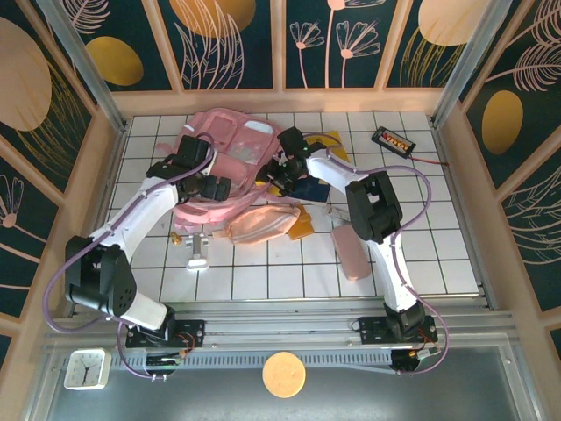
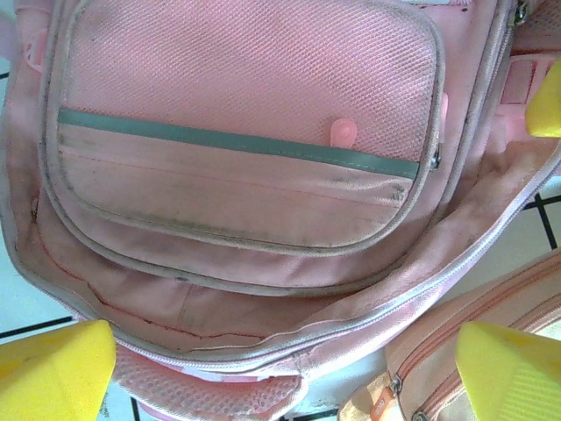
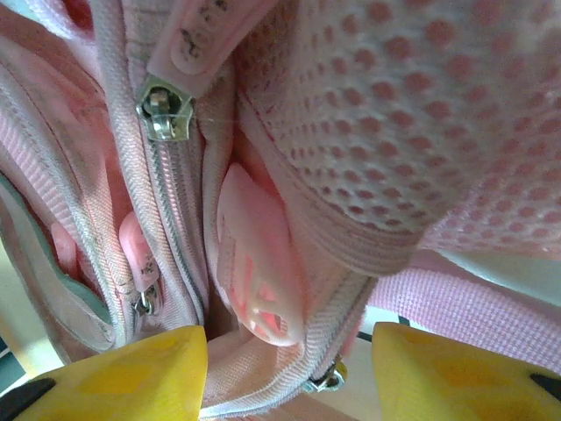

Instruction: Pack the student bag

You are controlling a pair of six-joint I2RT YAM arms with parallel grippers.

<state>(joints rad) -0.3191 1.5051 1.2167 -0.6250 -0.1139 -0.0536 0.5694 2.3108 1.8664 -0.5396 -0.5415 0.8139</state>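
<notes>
top / student bag (image 1: 230,149): upper centre of the white tiled table (image 1: 438,254), lying flat, front pockets up.
top / left gripper (image 1: 217,188): over the bag's lower-left part, arm reaching in from the lower left of the frame.
top / right gripper (image 1: 280,173): at the bag's right edge (jaws too small to read from up here).
top / peach pouch (image 1: 259,224): centre, just below the bag, touching its lower edge.
top / slim pink case (image 1: 353,252): right of centre, apart from the bag, beside the right arm.
top / black device (image 1: 392,140): upper right, red wire trailing to the right.
left wrist / left gripper (image 2: 280,377): jaws spread wide, nothing between them, yellow fingertips (image 2: 53,373) in the bottom corners.
left wrist / bag: front pocket upper centre with a grey-green strip across it. The compartment mouth below it gapes, lining visible.
left wrist / pouch: lower right, zip showing, just beside the bag.
right wrist / right gripper (image 3: 289,381): jaws partly apart, the bag's zip edge lying between the fingertips. Cannot tell whether the pads press on it.
right wrist / zip slider (image 3: 162,110): upper left, metal, pink pull on it.
right wrist / pale pink plastic tab (image 3: 259,263): centre, just above the finger gap.
right wrist / mesh panel (image 3: 421,114): upper right, pink.
</notes>
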